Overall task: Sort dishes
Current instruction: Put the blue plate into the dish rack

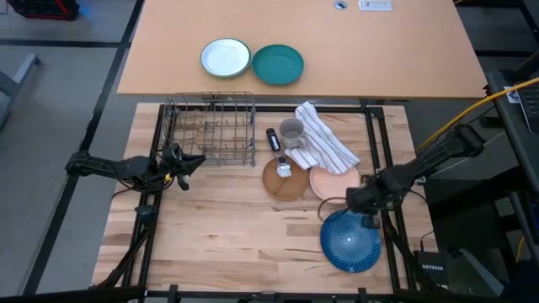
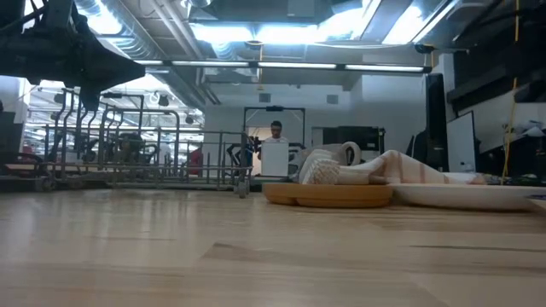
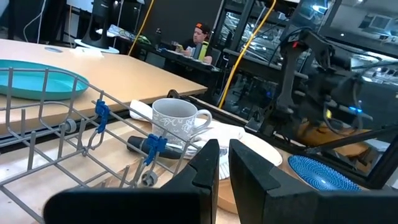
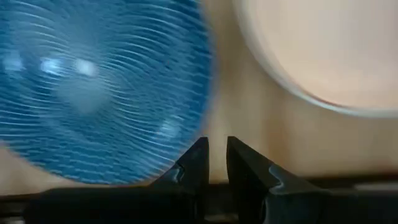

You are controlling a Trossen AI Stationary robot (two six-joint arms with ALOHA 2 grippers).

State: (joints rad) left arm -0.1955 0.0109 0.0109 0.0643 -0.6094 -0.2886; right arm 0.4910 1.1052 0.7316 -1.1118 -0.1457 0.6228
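The dark blue dotted plate (image 1: 349, 241) lies flat on the table near its near right corner. Just beyond it lies the salmon-pink plate (image 1: 334, 182), and left of that the brown wooden plate (image 1: 285, 180) with a small object on it. My right gripper (image 1: 362, 202) hovers over the gap between the blue plate (image 4: 93, 87) and the pink plate (image 4: 323, 50). In its wrist view the fingers (image 4: 216, 155) stand almost together with nothing between them. My left gripper (image 1: 181, 160) waits shut by the near left corner of the wire dish rack (image 1: 210, 128).
A grey mug (image 1: 291, 131) and a striped towel (image 1: 327, 141) sit behind the plates, the towel overlapping the pink plate. A dark tool (image 1: 272, 139) lies beside the rack. A white green-rimmed plate (image 1: 226, 58) and a teal plate (image 1: 278, 65) rest on the far tabletop. A person sits in the room beyond.
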